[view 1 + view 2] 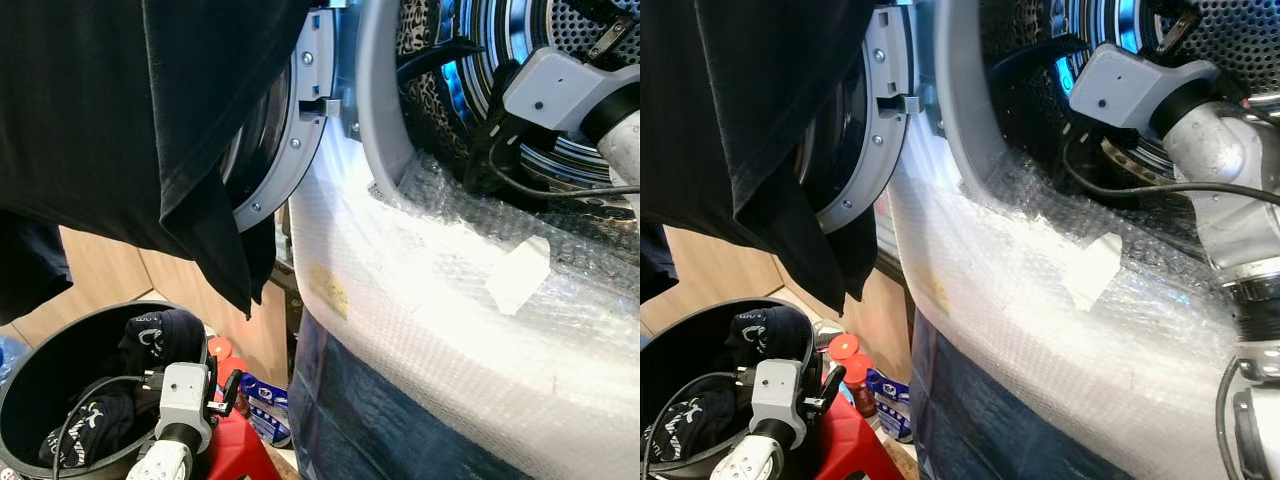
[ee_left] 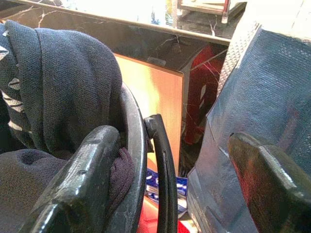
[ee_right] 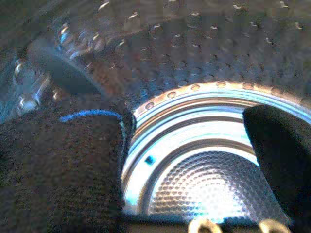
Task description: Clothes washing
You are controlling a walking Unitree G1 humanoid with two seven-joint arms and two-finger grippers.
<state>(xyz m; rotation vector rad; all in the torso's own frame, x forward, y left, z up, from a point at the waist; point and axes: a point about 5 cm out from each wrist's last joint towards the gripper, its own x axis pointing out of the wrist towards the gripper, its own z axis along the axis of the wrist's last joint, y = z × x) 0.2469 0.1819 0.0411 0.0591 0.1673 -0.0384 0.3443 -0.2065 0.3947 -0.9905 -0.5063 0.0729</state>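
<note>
Left eye view: a black garment [image 1: 130, 120] hangs across the upper left of the frame, draped over the open washer door [image 1: 290, 130]. At upper right the right arm reaches into the washing machine drum [image 3: 204, 194]. In the right wrist view the right gripper [image 3: 184, 160] has its fingers spread, a dark cloth [image 3: 63, 165] lying against one of them. At lower left the left gripper [image 2: 165, 184] is open beside the rim of the black basket [image 1: 40, 350], which holds dark clothes [image 2: 58, 87]. Bubble wrap [image 1: 450, 300] covers the machine's front.
</note>
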